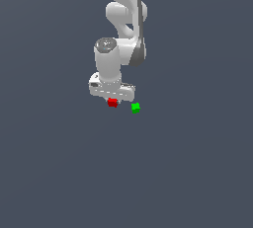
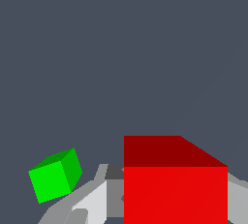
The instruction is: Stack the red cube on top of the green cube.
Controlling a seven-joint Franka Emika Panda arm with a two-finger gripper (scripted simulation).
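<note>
The red cube sits between the fingers of my white gripper, directly under the hand. In the wrist view the red cube looks large and close, with a grey-white finger against one side and the other finger against the opposite side. The gripper is shut on it. The green cube lies on the dark floor just to the exterior view's right of the red cube, apart from it. In the wrist view the green cube looks much smaller and farther off, and turned at an angle.
The plain dark grey floor surrounds both cubes. The white arm rises behind the gripper toward the top of the exterior view.
</note>
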